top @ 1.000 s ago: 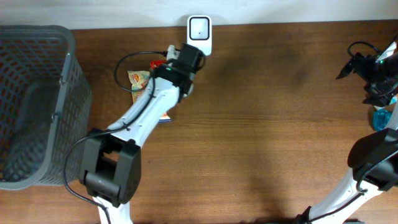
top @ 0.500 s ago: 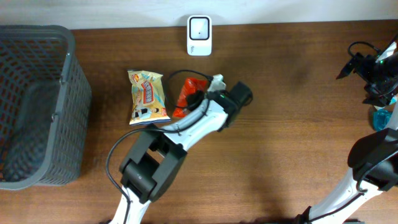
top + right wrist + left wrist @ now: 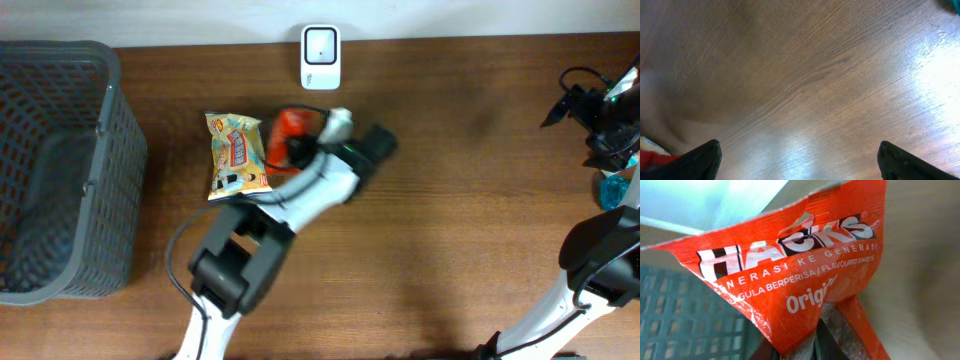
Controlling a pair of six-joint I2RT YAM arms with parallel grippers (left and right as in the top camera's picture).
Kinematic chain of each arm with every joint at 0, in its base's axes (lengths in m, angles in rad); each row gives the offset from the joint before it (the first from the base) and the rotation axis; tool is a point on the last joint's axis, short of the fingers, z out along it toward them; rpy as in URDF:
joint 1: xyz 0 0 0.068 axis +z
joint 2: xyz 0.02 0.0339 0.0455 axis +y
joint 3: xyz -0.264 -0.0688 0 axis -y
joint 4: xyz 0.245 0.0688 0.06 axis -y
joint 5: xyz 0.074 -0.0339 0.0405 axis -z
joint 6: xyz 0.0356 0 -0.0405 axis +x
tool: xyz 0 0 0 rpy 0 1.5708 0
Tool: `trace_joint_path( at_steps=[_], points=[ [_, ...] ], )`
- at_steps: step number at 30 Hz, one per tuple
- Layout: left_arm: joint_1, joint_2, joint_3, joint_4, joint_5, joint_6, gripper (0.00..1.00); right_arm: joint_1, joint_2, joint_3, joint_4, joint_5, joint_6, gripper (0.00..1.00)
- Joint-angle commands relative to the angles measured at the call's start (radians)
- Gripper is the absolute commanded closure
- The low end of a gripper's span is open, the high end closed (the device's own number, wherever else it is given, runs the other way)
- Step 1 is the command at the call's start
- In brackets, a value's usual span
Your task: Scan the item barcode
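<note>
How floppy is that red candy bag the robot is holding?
Probably quite floppy: the red bag is thin crinkled film, creasing where the left gripper pinches it. It's likely light, since a pinch on one edge seems to carry it. The glossy film may be slippery, so it could slide out.

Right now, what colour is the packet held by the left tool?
The packet is orange-red with white lettering; the left wrist view shows it best.

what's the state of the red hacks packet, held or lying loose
Held: the left gripper pinches the red Hacks packet by its bottom edge in the wrist view.
</note>
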Motion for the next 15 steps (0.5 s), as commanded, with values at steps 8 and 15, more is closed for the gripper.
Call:
trace_joint_path(
  at_steps=[8,15],
  points=[
    [0.109,0.063,0.017,0.066,-0.057,-0.016,1.00,-0.001,0.001,0.000,0.000,0.013,-0.002,0.02],
    [-0.060,0.146,0.018,0.027,-0.037,0.002,0.83,-0.001,0.001,0.000,0.000,0.013,-0.002,0.02]
  ],
)
